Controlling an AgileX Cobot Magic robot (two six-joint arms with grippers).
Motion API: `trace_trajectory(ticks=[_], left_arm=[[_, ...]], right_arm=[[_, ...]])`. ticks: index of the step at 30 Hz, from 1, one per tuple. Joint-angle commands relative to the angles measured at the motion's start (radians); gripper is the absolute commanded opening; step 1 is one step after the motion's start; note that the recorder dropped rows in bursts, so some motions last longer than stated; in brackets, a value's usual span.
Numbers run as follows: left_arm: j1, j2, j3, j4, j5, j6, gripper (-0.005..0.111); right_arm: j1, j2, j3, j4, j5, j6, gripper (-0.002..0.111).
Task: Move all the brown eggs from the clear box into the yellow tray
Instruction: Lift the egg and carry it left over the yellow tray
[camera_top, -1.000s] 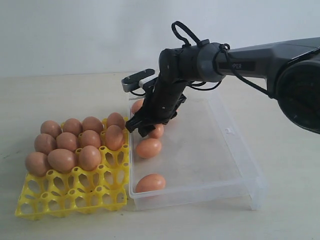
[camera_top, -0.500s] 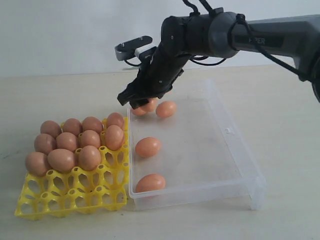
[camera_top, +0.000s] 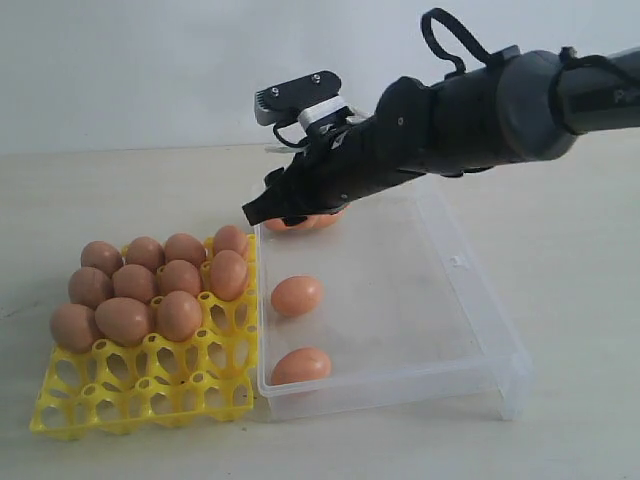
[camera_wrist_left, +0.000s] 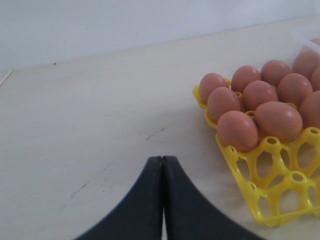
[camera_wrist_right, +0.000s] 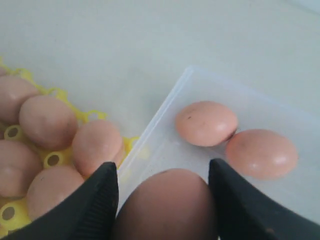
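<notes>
While the right gripper (camera_top: 272, 211) hangs over the far corner of the clear box (camera_top: 400, 388) on the tray side, we note its fingers (camera_wrist_right: 95, 200) pinching one brown egg (camera_wrist_right: 167, 205), raised above the box floor.

Edges: the yellow tray (camera_top: 150, 388) lies just beside the box's low wall; whether the rims touch, we cannot tell. Two loose eggs (camera_wrist_right: 206, 123) lie touching each other in that far corner, under the gripper. Two more (camera_top: 297, 295) lie apart along the same wall, nearer the front.

Open room: the box floor away from the tray is bare. The tray's two front rows of cups stand open, as does one cup in the third row by the box. We count eleven eggs (camera_top: 133, 282) seated in the rows behind.

The left gripper (camera_wrist_left: 161, 165), jaws pressed together, sits over bare table (camera_wrist_left: 90, 110) near the tray's outer corner.

Eggs: smooth, matte, orange-brown ovals, all alike; one in the corner shows a faint dark speck.
</notes>
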Motion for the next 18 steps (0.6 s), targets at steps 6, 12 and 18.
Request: trace_trajectory(ticks=[6, 12, 18], left_arm=[[-0.005, -0.006, -0.004, -0.003, -0.006, -0.004, 0.000], [-0.005, -0.006, -0.004, -0.003, -0.006, -0.004, 0.000], [-0.005, -0.006, -0.004, -0.003, -0.006, -0.004, 0.000]], right_arm=[[0.120, -0.085, 0.133, 0.104, -0.288, -0.144, 0.000], [0.211, -0.079, 0.133, 0.107, -0.401, -0.056, 0.000], [0.277, -0.047, 0.133, 0.040, -0.487, 0.113, 0.000]])
